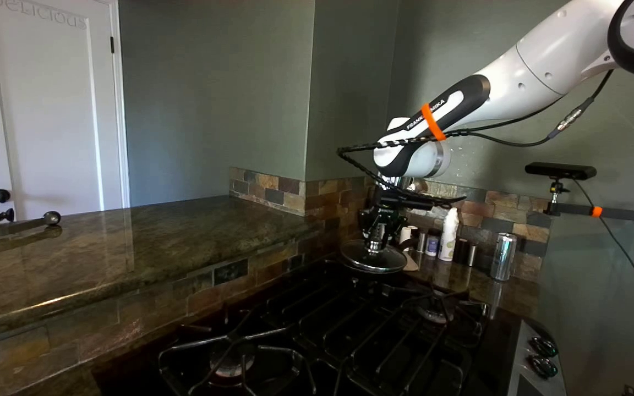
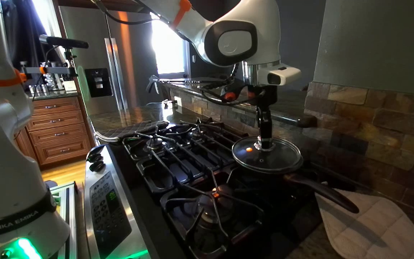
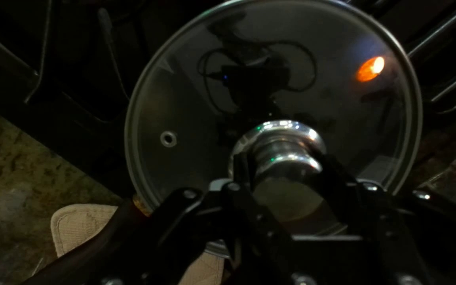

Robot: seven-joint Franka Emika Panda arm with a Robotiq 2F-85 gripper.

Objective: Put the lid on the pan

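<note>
The round glass lid [image 2: 246, 158] with a metal rim and shiny knob is directly over the dark pan [image 2: 327, 191]. The lid also shows in an exterior view [image 1: 361, 258] and in the wrist view [image 3: 196, 99]. The lid covers most of the pan; its handle and a sliver of rim show. I cannot tell whether the lid rests fully on the rim or sits slightly above it. My gripper [image 2: 264, 139] points down, its fingers on both sides of the lid's knob [image 3: 285, 148], seemingly closed on it. The pan's handle points toward the beige pad.
Black burner grates [image 2: 189, 169] spread over the stove beside the pan. A beige quilted pad [image 2: 376, 223] lies under the handle's end. A tiled backsplash [image 2: 365, 133] and raised counter [image 1: 146, 236] stand close behind. Bottles [image 1: 449, 236] and a metal canister [image 1: 503, 256] stand near the wall.
</note>
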